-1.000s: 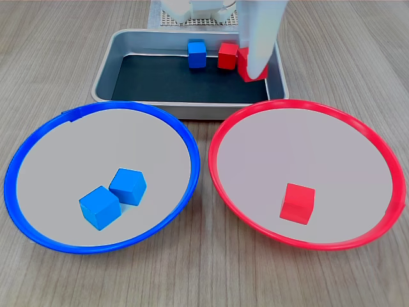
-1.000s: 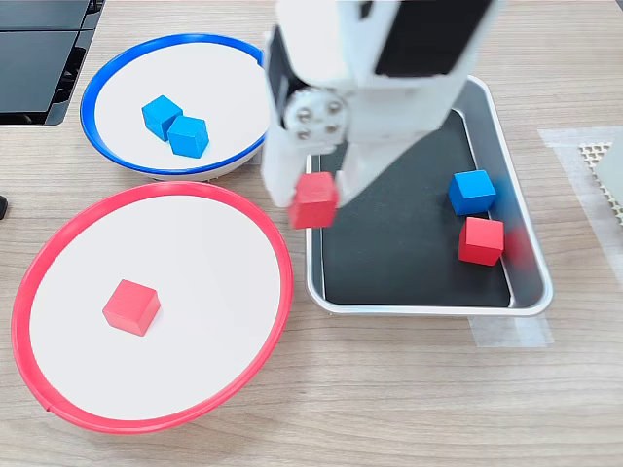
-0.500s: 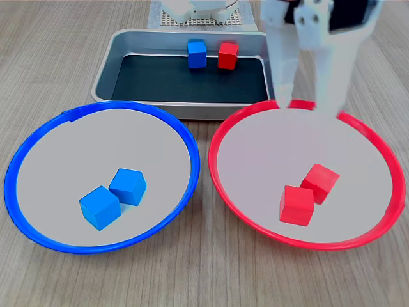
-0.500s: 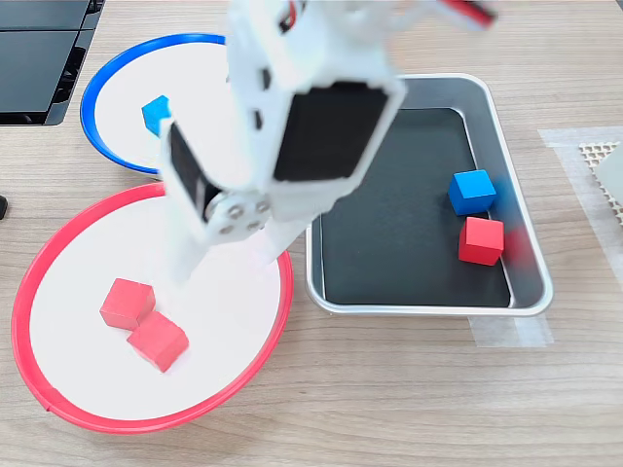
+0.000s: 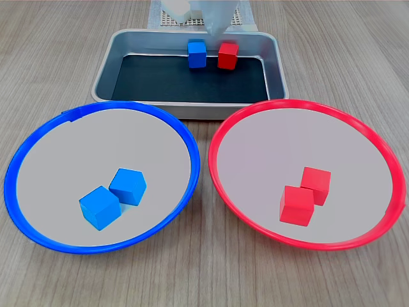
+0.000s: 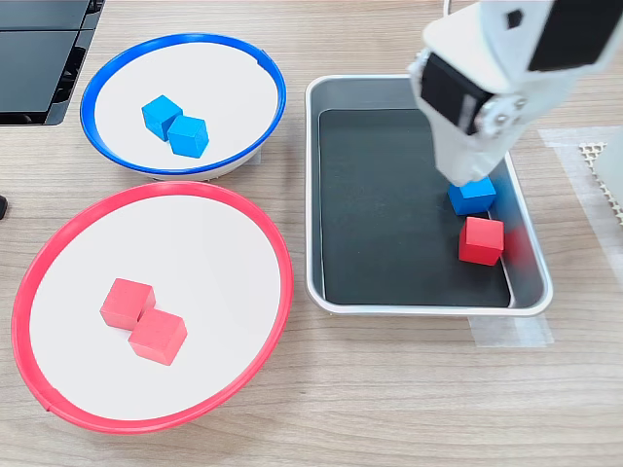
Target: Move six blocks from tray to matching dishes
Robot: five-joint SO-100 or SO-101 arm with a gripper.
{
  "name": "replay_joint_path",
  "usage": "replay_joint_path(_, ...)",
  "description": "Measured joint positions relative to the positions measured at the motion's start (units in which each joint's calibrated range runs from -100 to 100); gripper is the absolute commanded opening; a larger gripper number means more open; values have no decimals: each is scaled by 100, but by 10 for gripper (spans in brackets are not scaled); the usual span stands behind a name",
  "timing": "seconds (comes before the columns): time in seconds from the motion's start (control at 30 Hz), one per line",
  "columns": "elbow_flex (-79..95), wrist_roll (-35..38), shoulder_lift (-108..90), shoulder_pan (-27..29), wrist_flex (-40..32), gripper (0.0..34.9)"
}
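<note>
Sitting nearest in the first exterior view, the round blue-rimmed dish (image 5: 102, 115) holds two small blue cubes (image 5: 112, 197), and the round red-rimmed dish (image 5: 307, 109) two red cubes (image 5: 305, 195); four of six look done. Beyond, the silver metal tray (image 5: 105, 70) keeps one blue cube (image 5: 197, 54) and one red cube (image 5: 227, 55) side by side. The white gripper (image 6: 467, 170) hangs over the blue one; I cannot tell how its jaws stand. Nothing blocks either dish
</note>
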Motion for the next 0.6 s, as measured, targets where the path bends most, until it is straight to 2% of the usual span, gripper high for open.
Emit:
replay_joint_path(0.13, 880, 747, -520, -177, -261, 159)
replay_joint_path(0.2, 1080, 1050, -622, -221, -302, 176)
replay_joint_path(0.37, 1289, 1324, -656, -354, -465, 173)
replay_joint_path(0.6, 1615, 1617, -639, -522, -816, 137)
